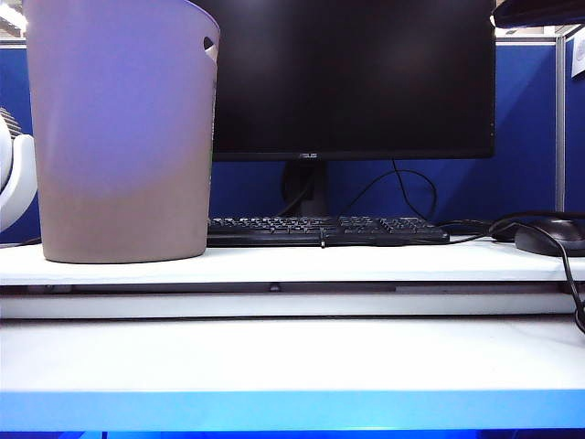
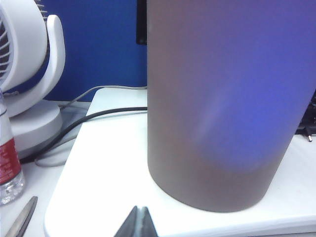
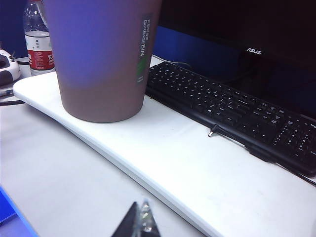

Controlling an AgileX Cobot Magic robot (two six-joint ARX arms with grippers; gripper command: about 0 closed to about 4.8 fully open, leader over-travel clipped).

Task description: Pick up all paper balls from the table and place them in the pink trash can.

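Fingers of the left gripper [image 2: 139,223] show only as a dark tip pressed together with nothing between them, and the right gripper [image 3: 139,220] looks the same in its own wrist view: pads [image 3: 146,217] meeting, empty. Neither gripper appears in the exterior view, so both arms seem pulled back, which fits a job that is either finished or waiting. Nearest in the exterior view, at about 6 o'clock, runs the bare white surface [image 1: 292,361] with its thick front edge; no paper balls can be seen on it in any view, so presumably they already lie inside the bin, though its inside is hidden. Beyond that, on a raised white shelf [image 1: 366,263], the pink trash can [image 1: 119,137] stands upright at roughly 10 o'clock, likely set there to stay within reach of both arms. From the left fingers it rises just ahead, toward 1 o'clock; from the right fingers it lies farther off, toward 11 o'clock. Farther back sit a black keyboard [image 1: 329,229], a mouse [image 1: 551,238] and a dark monitor [image 1: 356,78].
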